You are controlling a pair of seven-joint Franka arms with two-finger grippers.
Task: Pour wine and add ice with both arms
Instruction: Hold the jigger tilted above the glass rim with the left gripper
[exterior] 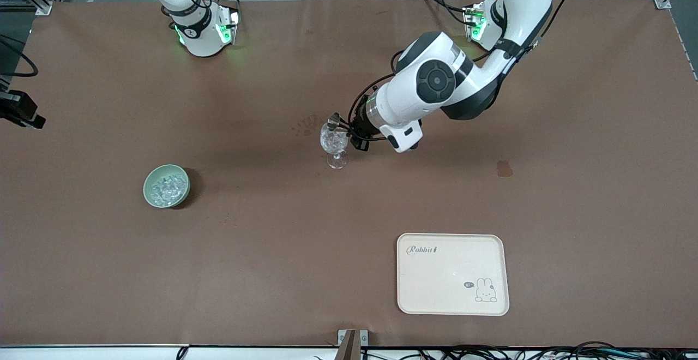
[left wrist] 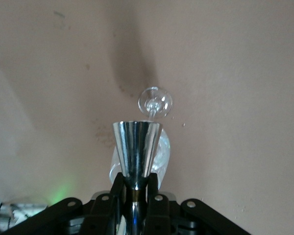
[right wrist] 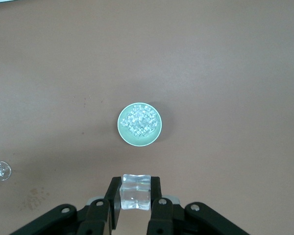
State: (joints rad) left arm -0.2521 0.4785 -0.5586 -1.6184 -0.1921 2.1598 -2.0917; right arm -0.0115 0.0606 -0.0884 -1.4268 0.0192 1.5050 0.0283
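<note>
My left gripper [exterior: 349, 128] is shut on the waist of the silvery jigger [exterior: 334, 120] and holds it lying on its side over the rim of the clear stemmed glass [exterior: 334, 143]. In the left wrist view the jigger [left wrist: 137, 152] sits between the pads of my left gripper [left wrist: 137, 185], with the glass [left wrist: 155, 102] below it. No liquid shows. My right gripper [right wrist: 135, 196] is shut on one clear ice cube [right wrist: 135, 191], high over the pale green bowl [right wrist: 122, 128] of ice [right wrist: 139, 120]. The bowl [exterior: 147, 188] stands toward the right arm's end. The right gripper shows at the left edge of the front view.
A cream tray [exterior: 452, 294] with a rabbit print lies near the front camera, toward the left arm's end. A dark stain [exterior: 504, 168] marks the brown cloth beside the left arm. The glass also shows at the edge of the right wrist view [right wrist: 0, 170].
</note>
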